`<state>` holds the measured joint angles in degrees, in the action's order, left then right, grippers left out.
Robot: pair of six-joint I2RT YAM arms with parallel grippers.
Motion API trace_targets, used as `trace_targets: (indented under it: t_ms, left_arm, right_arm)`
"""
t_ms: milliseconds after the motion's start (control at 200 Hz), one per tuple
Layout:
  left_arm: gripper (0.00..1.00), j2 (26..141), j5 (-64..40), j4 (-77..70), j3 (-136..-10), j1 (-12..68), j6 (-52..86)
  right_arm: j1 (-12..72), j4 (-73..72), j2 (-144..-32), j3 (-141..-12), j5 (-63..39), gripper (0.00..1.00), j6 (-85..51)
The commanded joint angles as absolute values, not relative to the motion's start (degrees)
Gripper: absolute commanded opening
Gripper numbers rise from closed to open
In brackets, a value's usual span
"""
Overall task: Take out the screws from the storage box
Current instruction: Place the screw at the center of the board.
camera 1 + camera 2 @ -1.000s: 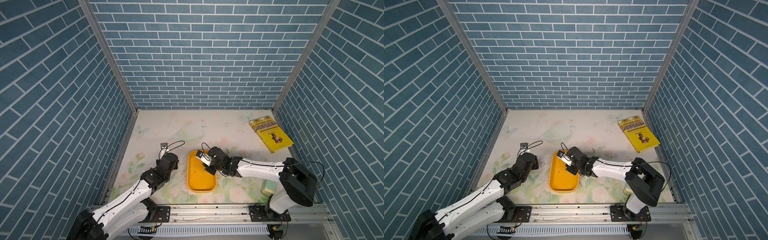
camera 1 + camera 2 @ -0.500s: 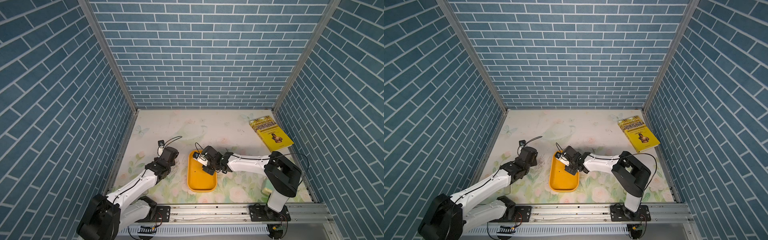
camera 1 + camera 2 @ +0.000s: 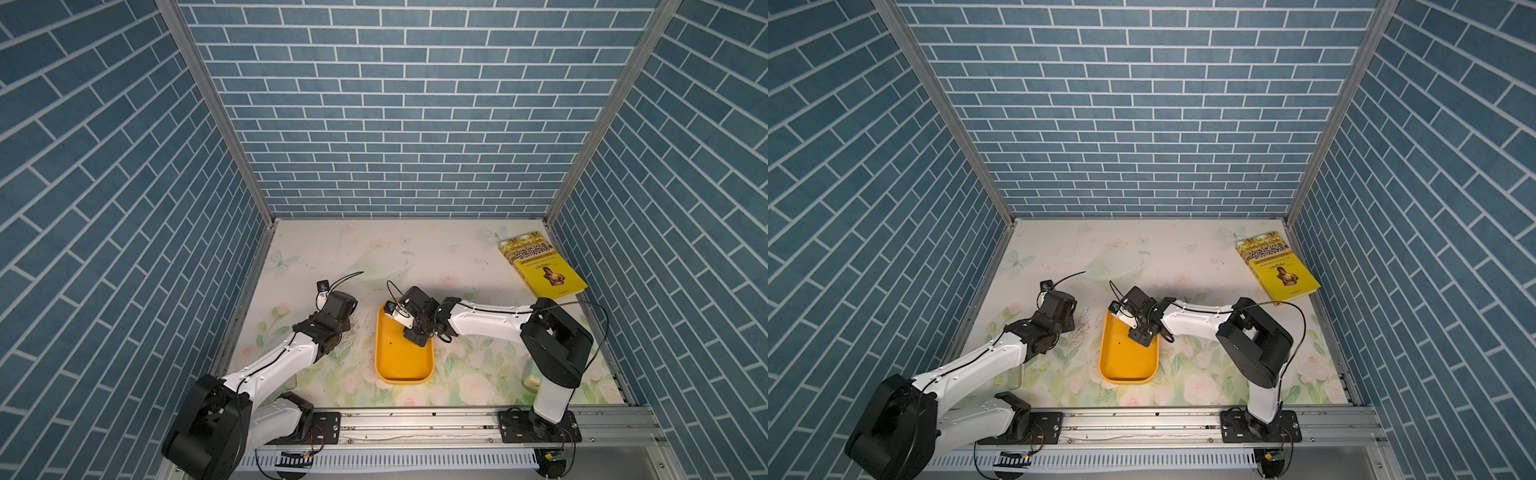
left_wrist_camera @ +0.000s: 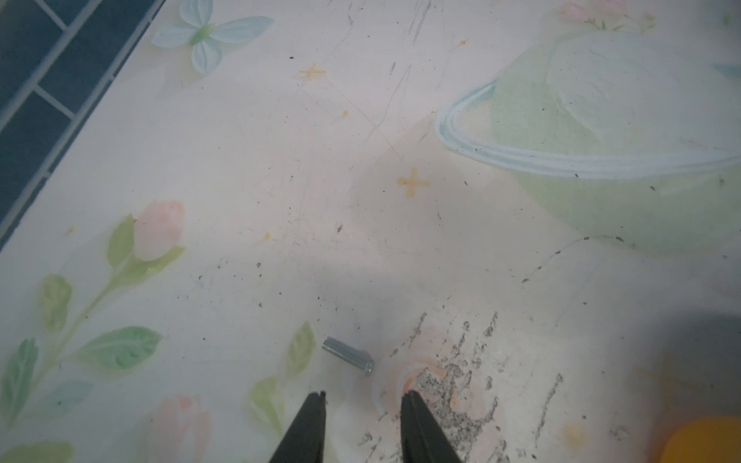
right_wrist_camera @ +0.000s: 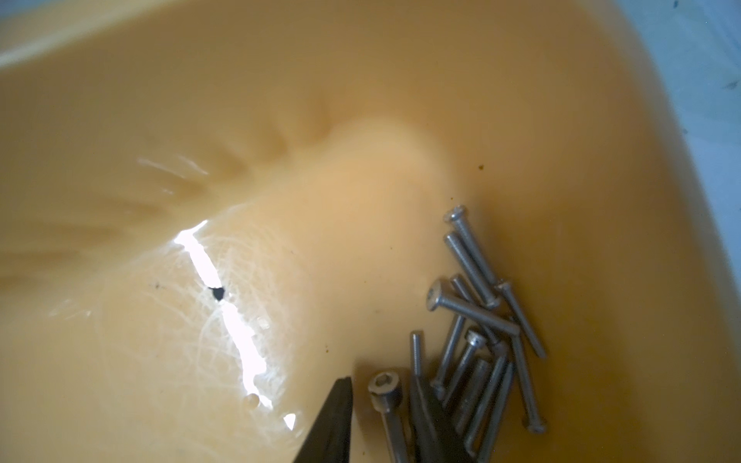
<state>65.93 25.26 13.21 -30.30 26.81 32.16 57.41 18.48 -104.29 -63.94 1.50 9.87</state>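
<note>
Right gripper [image 5: 381, 381] is down inside the storage box [image 3: 400, 365], working its far end. Its dark fingers [image 5: 335, 421] are parted and straddle one socket-head screw [image 5: 385, 391], and a sliver of orange floor shows between one finger and the screw's head, so I see no tight pinch. Left gripper [image 4: 364, 395] sits low over the floral table mat [image 4: 240, 180], off to the side of the box, jaws spread with bare mat between the tips. Biggest things first: the mat runs out ahead of the left gripper, printed with a butterfly and a pale green ringed planet. The yellow-orange box lies flat on it between the two arms, and only a blurred corner of it shows at the edge of the left wrist view. A yellow book [image 3: 542, 266] with a portrait cover lies well beyond the right gripper, against the side wall. Now the small stuff: the screws [image 5: 481, 320], a loose silver-grey heap, lie criss-crossed on the box floor just beside the right gripper's tips. A short stubby screw [image 4: 348, 356] lies on the mat just ahead of the left gripper, clear of both fingers. Dark scratch marks [image 4: 453, 385] speckle the mat beside it, and a tiny black speck [image 5: 217, 294] sits on the box floor, apart from the heap.
</note>
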Motion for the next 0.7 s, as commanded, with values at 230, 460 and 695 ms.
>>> trace_targets:
  t_ms: [230, 460, 695]
  left_arm:
    - [0.51, 64.6, 25.4, 14.4, -30.8, 26.4, 32.2]
    - [0.56, 64.1, 25.4, 14.4, -30.6, 26.4, 32.1]
    - [0.58, 63.7, 25.2, 14.3, -30.3, 26.4, 32.1]
  right_arm:
    - [57.2, 27.4, -106.1, -68.8, 2.2, 0.29, 8.9]
    - [56.8, 30.3, -107.7, -69.3, 0.7, 0.29, 8.9]
    - [54.8, 30.8, -110.2, -70.1, -1.4, 0.28, 8.3]
